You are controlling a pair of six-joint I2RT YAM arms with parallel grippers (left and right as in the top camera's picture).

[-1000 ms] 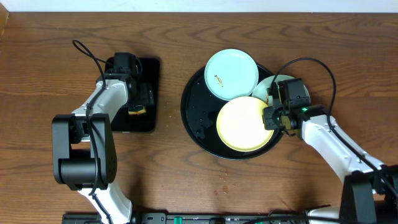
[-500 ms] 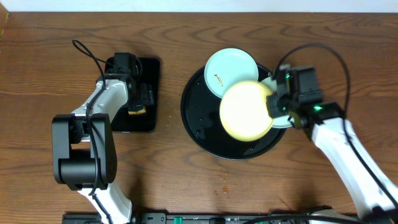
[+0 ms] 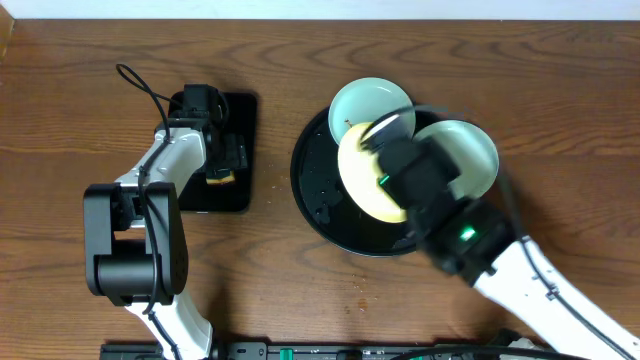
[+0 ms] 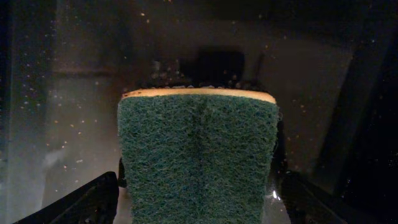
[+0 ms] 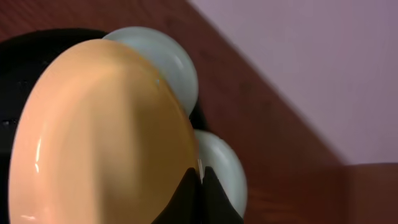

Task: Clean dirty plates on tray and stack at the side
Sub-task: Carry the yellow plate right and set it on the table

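The yellow plate point(image 3: 360, 180) is held above the round black tray point(image 3: 308, 190), clamped at its rim by the right fingers point(image 5: 214, 202). It is tipped steeply, its long axis running roughly 12 to 6 o'clock in the overhead view. A blue plate point(image 3: 365, 100) lies in the tray at 12 o'clock; a second blue plate point(image 3: 472, 150) is seen over the rim at 2 o'clock. Toward the table's point(image 3: 90, 60) 9 o'clock, a green sponge point(image 4: 198, 162) is gripped by the left fingers point(image 4: 93, 200) over a small rectangular tray point(image 3: 242, 110).

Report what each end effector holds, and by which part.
The right end effector pinches the yellow plate at its rim. The left end effector straddles the sponge; whether it grips it cannot be told.
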